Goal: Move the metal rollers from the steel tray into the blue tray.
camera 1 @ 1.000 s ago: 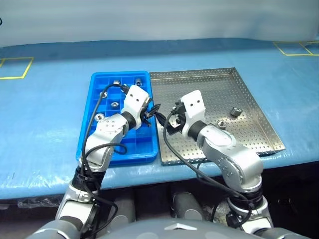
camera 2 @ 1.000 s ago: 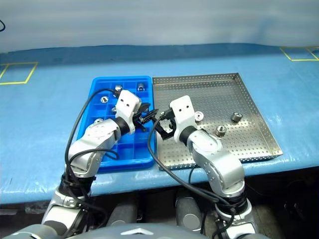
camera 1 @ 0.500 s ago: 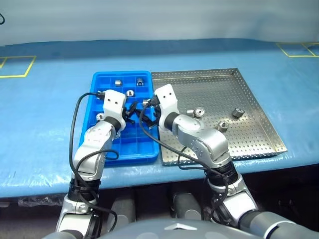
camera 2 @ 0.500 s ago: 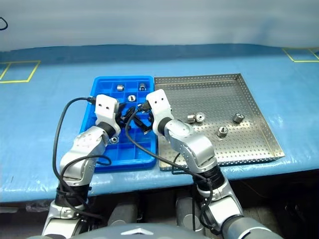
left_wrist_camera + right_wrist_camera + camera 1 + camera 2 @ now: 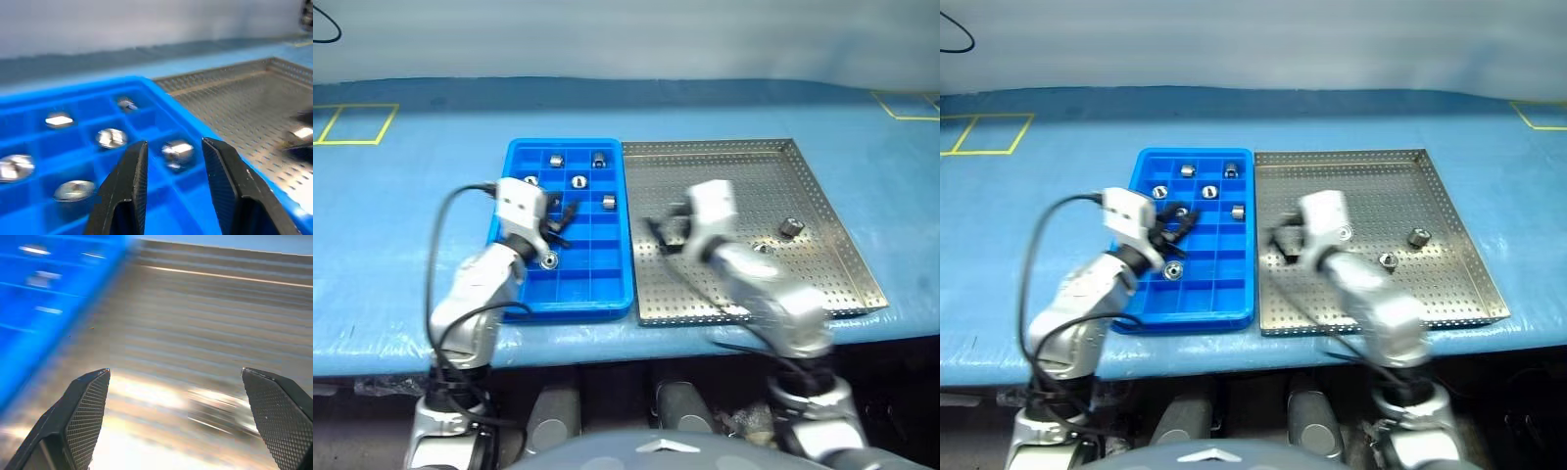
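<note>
The blue tray lies left of the steel tray, edge to edge. Several metal rollers sit in its compartments, one near its right wall and one near the front. Two rollers rest on the right part of the steel tray's perforated floor. My left gripper hovers over the blue tray, open, with nothing between its fingers; a roller lies in a compartment beyond them. Over the left part of the steel tray, my right gripper stands wide open and empty, as the right wrist view confirms.
Both trays lie on a blue-covered table whose front edge runs just before them. Yellow tape squares mark the cover at the far left and far right. Open cover surrounds both trays.
My right gripper swung right, from the blue tray's edge to over the steel tray; a roller now shows where it was. My left gripper moved left over the blue tray. The camera shifted.
</note>
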`<state>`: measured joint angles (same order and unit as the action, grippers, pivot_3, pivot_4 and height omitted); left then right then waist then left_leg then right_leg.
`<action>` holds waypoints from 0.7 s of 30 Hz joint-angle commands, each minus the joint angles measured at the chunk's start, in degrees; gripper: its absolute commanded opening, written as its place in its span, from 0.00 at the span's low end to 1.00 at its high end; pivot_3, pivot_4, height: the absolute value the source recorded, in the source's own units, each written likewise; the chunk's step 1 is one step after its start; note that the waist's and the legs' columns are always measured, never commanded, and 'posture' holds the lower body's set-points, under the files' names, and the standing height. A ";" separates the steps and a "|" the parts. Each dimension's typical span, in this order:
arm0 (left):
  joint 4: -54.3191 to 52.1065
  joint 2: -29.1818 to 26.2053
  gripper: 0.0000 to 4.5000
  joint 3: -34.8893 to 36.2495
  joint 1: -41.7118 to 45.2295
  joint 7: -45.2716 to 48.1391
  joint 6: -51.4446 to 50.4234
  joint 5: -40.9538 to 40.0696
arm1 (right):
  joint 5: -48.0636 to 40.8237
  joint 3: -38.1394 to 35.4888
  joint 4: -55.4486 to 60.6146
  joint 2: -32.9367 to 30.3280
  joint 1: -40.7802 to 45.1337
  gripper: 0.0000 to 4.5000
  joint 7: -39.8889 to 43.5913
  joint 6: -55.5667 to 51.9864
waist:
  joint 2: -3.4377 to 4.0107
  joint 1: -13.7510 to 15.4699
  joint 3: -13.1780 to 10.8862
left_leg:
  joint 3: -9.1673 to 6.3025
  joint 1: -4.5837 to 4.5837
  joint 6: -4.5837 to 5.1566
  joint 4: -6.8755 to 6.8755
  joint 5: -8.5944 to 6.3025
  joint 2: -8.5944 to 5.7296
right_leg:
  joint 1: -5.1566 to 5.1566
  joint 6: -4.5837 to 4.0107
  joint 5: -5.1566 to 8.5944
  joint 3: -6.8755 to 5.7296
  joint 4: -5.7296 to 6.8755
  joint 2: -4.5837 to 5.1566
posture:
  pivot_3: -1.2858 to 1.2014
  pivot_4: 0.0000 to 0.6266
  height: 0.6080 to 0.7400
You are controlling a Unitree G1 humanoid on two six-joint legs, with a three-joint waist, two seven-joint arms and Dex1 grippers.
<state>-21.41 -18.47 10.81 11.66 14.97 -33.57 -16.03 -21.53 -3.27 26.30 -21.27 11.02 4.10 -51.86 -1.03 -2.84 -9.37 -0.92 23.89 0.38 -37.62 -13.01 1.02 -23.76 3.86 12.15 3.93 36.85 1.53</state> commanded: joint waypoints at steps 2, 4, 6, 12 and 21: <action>1.49 -1.17 0.43 0.99 2.41 1.82 2.83 -0.97 | -4.09 -2.84 11.21 -1.95 -3.13 1.00 5.48 0.48 | 0.01 -1.11 0.01 | 0.08 -0.17 -0.01 0.06 0.00 0.18 | 0.05 0.11 0.05 0.00 0.06 -0.19 | 0.49 0.24 1.00; 2.14 -1.91 0.43 1.02 2.94 2.64 3.44 -1.07 | -1.80 -4.25 11.02 -2.77 -3.44 1.00 3.62 -0.13 | 0.01 -1.43 0.01 | 0.03 -0.19 -0.02 0.06 0.01 0.26 | 0.08 0.13 0.03 0.00 0.08 -0.32 | 0.47 0.24 1.00; 2.48 -1.89 0.43 0.70 3.49 3.04 3.88 -1.27 | 2.88 -3.70 8.35 -2.22 -1.56 1.00 -1.99 -2.45 | 0.00 -1.68 0.01 | 0.08 -0.19 -0.05 0.04 0.03 0.26 | 0.08 0.08 0.05 0.04 0.08 -0.31 | 0.47 0.24 1.00; 2.28 0.49 0.43 -1.84 3.64 2.48 4.45 -1.18 | 14.73 2.64 -3.07 5.20 6.10 1.00 -14.16 -2.76 | -0.02 -2.32 0.01 | 0.34 -0.16 -0.07 -0.10 0.04 0.23 | 0.05 0.04 -0.02 0.23 0.04 -0.22 | 0.47 0.24 1.00; 0.00 2.65 0.43 -2.77 1.22 1.24 3.55 -1.49 | 19.45 6.03 -12.32 11.41 11.29 1.00 -13.68 2.11 | -0.02 -2.36 0.01 | 0.26 -0.07 -0.05 0.10 0.02 0.19 | -0.06 0.06 -0.26 0.22 0.02 -0.22 | 0.48 0.24 1.00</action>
<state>-18.28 -15.92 7.86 13.01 16.40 -30.52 -16.93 -2.97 3.18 13.14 -10.32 20.68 -9.80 -51.54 -1.05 -5.20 -9.36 -0.66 23.82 0.33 -37.50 -12.99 1.21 -23.82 3.92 11.90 4.16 36.87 1.31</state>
